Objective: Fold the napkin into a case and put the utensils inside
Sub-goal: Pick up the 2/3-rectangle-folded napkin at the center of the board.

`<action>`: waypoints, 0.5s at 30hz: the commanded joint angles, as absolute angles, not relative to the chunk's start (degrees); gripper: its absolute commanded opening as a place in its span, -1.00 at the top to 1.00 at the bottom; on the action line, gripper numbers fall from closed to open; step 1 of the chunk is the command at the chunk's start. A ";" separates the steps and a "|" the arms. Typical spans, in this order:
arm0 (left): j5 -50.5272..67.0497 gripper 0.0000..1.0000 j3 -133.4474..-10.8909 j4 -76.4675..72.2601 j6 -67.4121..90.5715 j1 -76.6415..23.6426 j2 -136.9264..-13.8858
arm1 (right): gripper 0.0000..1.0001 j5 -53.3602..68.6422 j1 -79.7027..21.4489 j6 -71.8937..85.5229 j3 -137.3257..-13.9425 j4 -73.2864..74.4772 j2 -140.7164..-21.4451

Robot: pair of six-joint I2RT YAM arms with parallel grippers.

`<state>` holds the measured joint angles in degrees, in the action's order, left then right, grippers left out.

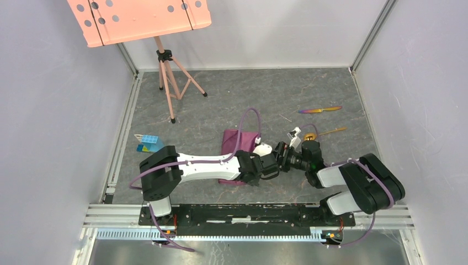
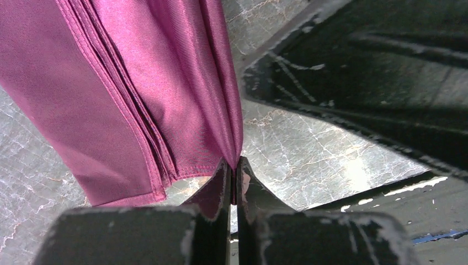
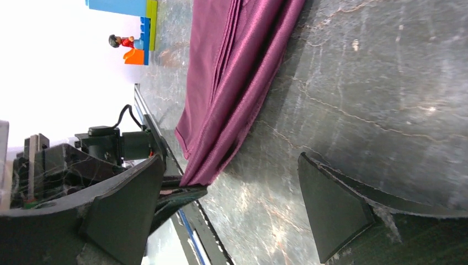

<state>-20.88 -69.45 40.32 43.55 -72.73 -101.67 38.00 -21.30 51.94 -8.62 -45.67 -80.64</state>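
Observation:
The plum-purple napkin [image 1: 232,141] lies folded into a narrow oblong at the table's middle, partly under my left arm. My left gripper [image 1: 271,168] is shut on one corner of it; in the left wrist view the jaws [image 2: 236,168] pinch the cloth's [image 2: 138,83] hem, layered edges showing. My right gripper [image 1: 280,153] is open and empty, facing the left one; its fingers straddle bare table [image 3: 232,204] beside the pinched corner of the napkin [image 3: 237,72]. The iridescent knife [image 1: 320,110] and gold spoon [image 1: 323,133] lie to the right on the table.
A blue-and-orange toy block [image 1: 148,143] sits at the left, also in the right wrist view [image 3: 138,33]. A pink music stand [image 1: 138,19] on a tripod [image 1: 171,83] stands at the back left. Walls enclose the grey table.

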 commanded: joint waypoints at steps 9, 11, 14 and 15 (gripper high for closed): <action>-22.51 0.95 -68.47 38.98 45.80 -72.91 -97.18 | -0.89 28.85 -28.32 61.85 -14.10 -52.21 -90.77; -22.42 0.95 -68.56 38.98 45.78 -72.92 -96.97 | -0.79 28.91 -28.32 62.11 -14.89 -53.05 -92.13; -22.50 0.95 -68.47 38.95 45.66 -72.88 -96.69 | -0.67 28.37 -28.44 62.71 -15.42 -54.62 -93.95; -22.50 0.95 -68.47 38.96 45.63 -72.93 -96.71 | -0.63 28.10 -28.48 62.85 -15.54 -55.01 -94.42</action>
